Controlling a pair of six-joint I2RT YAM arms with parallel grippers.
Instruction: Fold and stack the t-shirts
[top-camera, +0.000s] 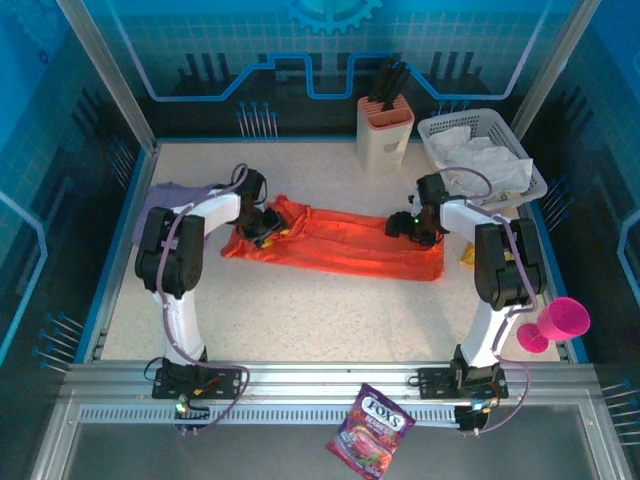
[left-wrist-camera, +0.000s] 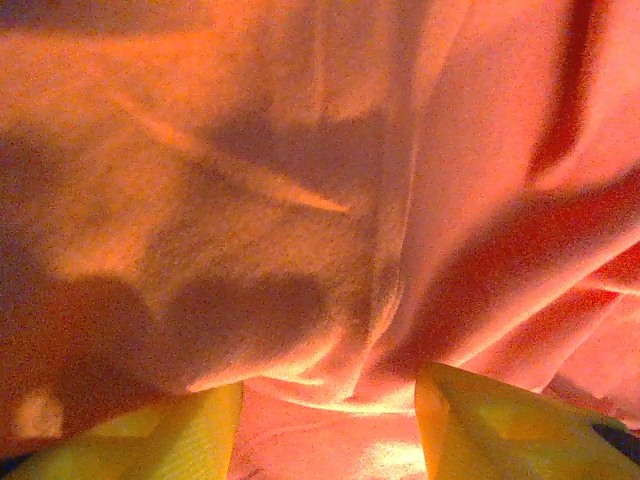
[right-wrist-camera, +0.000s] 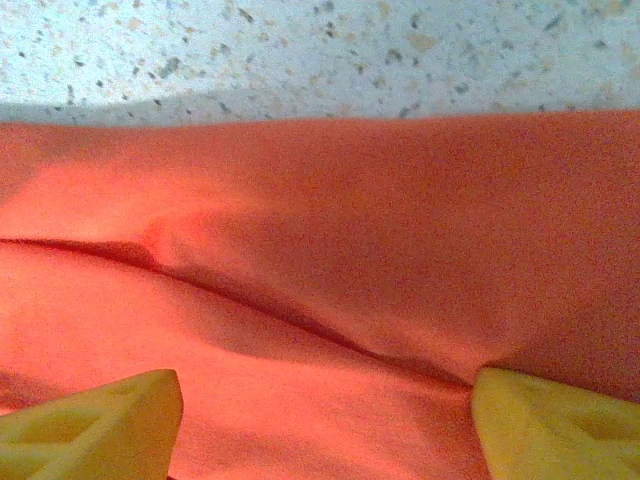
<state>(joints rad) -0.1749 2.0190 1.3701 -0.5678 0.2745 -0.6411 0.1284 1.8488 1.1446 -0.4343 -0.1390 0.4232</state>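
Right gripper (top-camera: 405, 226) is low over the right end of the orange-red t-shirt (top-camera: 340, 245) with its jaws wide apart, gripping nothing. The left gripper (top-camera: 262, 228) is down on the rumpled left end, fingers partly parted with bunched cloth between them, and whether it pinches that cloth I cannot tell. The shirt's long axis runs left to right across the table (top-camera: 300, 310), so each arm is nearest its own end, while the lavender t-shirt (top-camera: 152, 212) lies crumpled beside the left arm, well apart from the right one.
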